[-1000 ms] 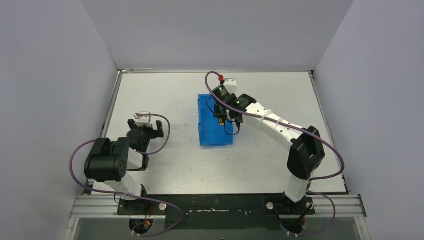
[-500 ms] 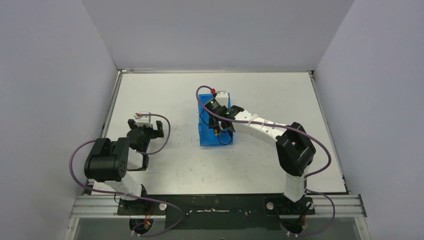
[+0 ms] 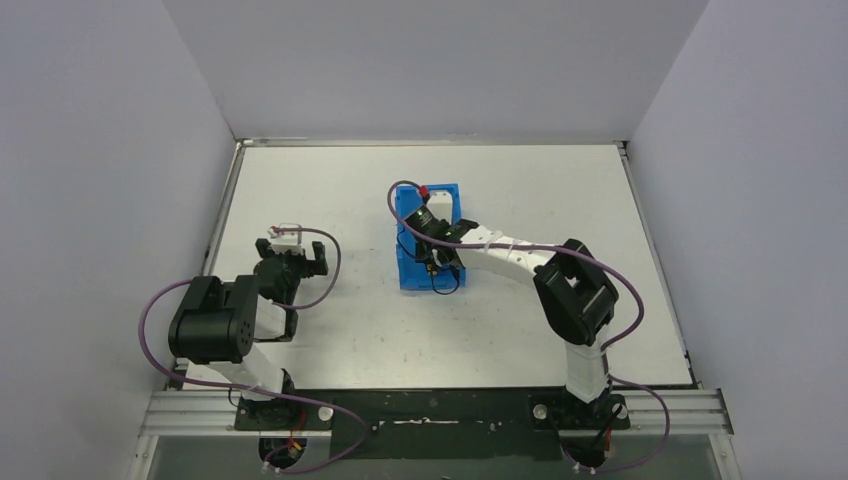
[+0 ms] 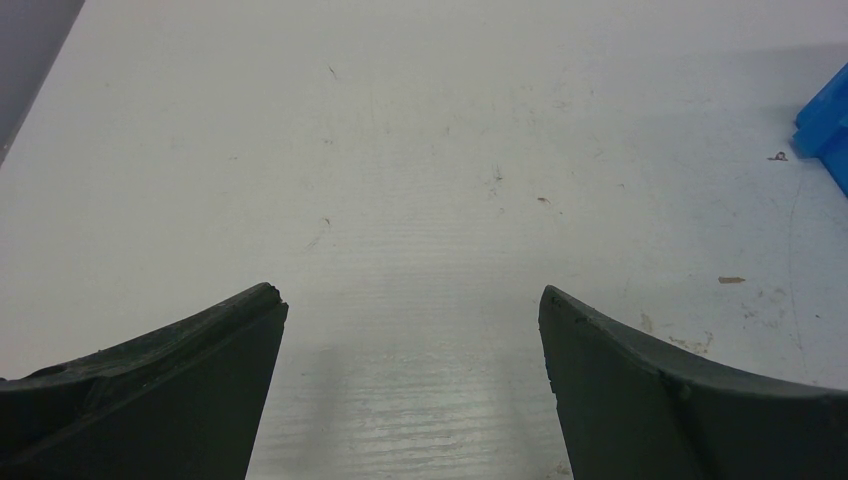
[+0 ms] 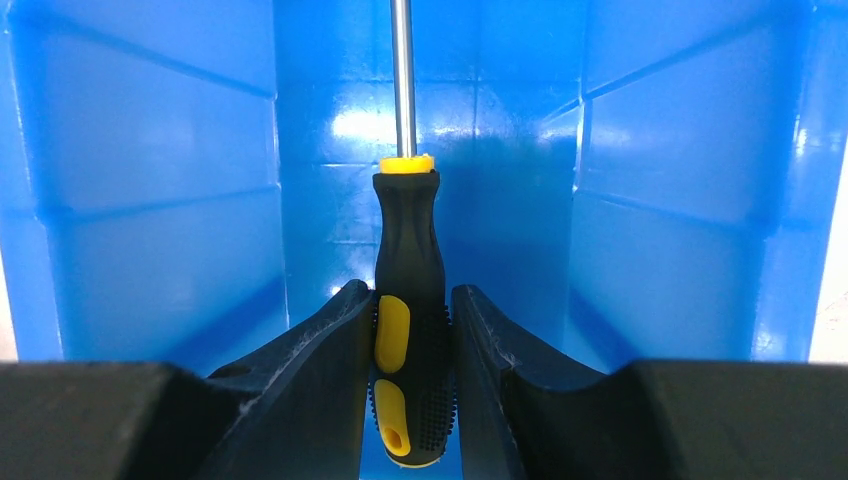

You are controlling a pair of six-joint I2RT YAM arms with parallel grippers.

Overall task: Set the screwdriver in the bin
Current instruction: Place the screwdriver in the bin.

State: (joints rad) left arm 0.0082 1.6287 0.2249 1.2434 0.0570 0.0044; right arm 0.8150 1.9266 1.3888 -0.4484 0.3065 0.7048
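Scuffed white table (image 3: pixel 330 190), pale walls (image 3: pixel 430 60); specks (image 4: pixel 731 279), perhaps debris, near bin (image 4: pixel 828 120).

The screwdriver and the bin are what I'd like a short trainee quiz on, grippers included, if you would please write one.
1. True or false: the right gripper is shut on the screwdriver.
2. What surrounds the screwdriver? A) a wire basket B) the walls of the bin C) a tray
3. Fill in: the left gripper stands ___, holding nothing.
Key: 1 true; 2 B; 3 open.
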